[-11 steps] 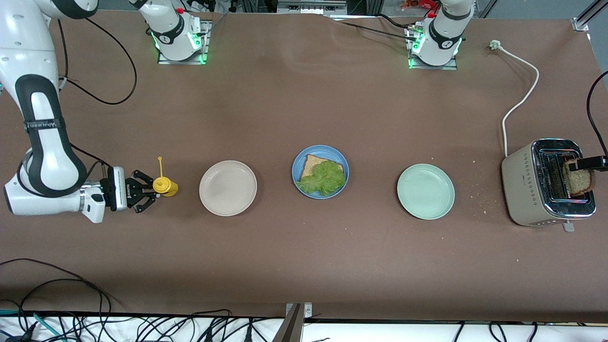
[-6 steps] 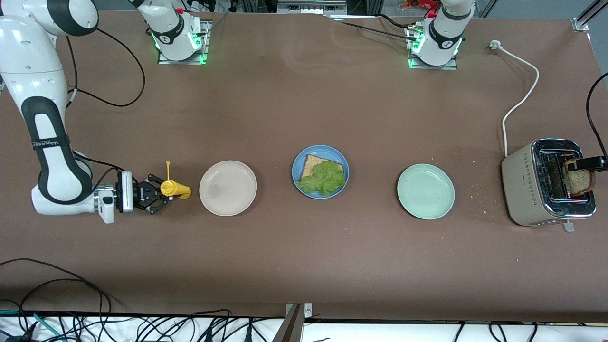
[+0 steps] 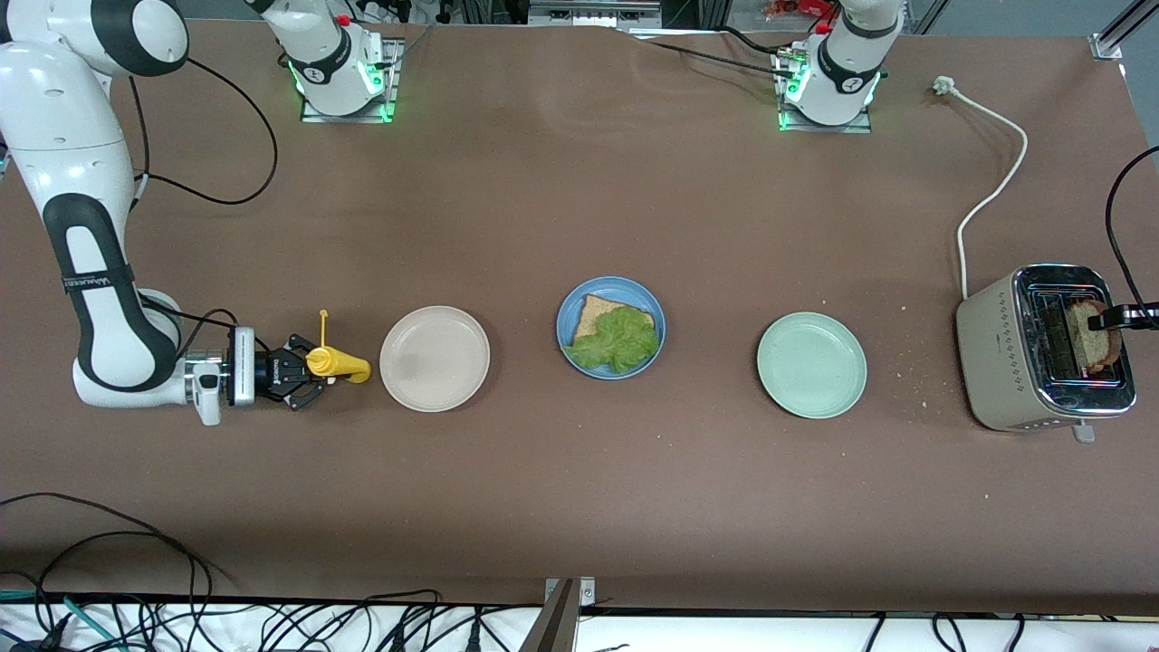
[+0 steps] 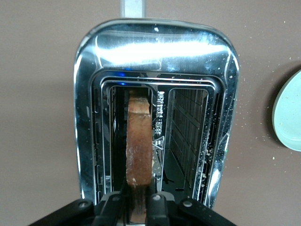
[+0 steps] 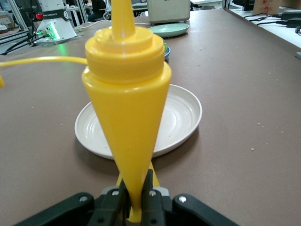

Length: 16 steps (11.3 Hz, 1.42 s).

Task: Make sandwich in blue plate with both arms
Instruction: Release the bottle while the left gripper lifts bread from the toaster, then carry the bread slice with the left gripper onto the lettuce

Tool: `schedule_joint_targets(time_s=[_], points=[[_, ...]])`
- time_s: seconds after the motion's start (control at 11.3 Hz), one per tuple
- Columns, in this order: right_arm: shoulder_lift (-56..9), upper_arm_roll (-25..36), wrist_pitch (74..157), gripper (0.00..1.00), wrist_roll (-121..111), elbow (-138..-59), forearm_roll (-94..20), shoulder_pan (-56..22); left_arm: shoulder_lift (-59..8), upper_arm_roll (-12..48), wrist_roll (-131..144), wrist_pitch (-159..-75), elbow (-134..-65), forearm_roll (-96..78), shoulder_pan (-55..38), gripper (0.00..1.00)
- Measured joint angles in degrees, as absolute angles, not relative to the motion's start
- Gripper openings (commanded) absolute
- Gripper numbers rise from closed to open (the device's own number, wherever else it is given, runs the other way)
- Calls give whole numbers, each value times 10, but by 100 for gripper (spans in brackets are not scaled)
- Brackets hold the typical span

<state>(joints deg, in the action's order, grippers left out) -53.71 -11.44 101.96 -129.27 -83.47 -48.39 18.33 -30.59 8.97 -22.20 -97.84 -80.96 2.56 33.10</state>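
The blue plate (image 3: 611,327) sits mid-table with one brown bread slice (image 3: 595,314) and a green lettuce leaf (image 3: 617,340) on it. My left gripper (image 3: 1106,318) is over the toaster (image 3: 1005,353), shut on a second bread slice (image 3: 1089,337) that stands in a slot. In the left wrist view the gripper (image 4: 137,200) pinches that slice (image 4: 139,136) edge-on. My right gripper (image 3: 306,371) is shut on a yellow squeeze bottle (image 3: 340,364), held with its nozzle up. The right wrist view shows the gripper (image 5: 136,195) and the bottle (image 5: 127,94).
A pale green plate (image 3: 811,364) lies between the blue plate and the toaster. The toaster's white cord (image 3: 991,195) runs toward the left arm's base. Crumbs lie round the toaster. Cables hang along the table edge nearest the front camera.
My right gripper has carried the yellow bottle closer to the beige plate and tilted it. The bread slice in my left gripper has shifted slightly at the toaster slot.
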Motion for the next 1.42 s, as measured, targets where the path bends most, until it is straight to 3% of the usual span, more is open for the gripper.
schedule_joint_targets(time_s=[0.35, 0.8, 1.06, 1.42], points=[[-537, -104, 1041, 100, -1328, -832, -484, 192, -290, 92, -222, -950, -801, 27, 329, 0], [-513, -60, 1047, 100, -1329, -830, -478, 193, -210, 110, -222, -850, -787, 50, 287, 0], [-422, -45, 1060, 100, -1211, -856, -413, 191, -188, 133, -220, -771, -787, 49, 226, 0], [-231, -43, 1087, 100, -889, -948, -270, 138, -204, 188, -136, -725, -808, -80, 169, 0]])
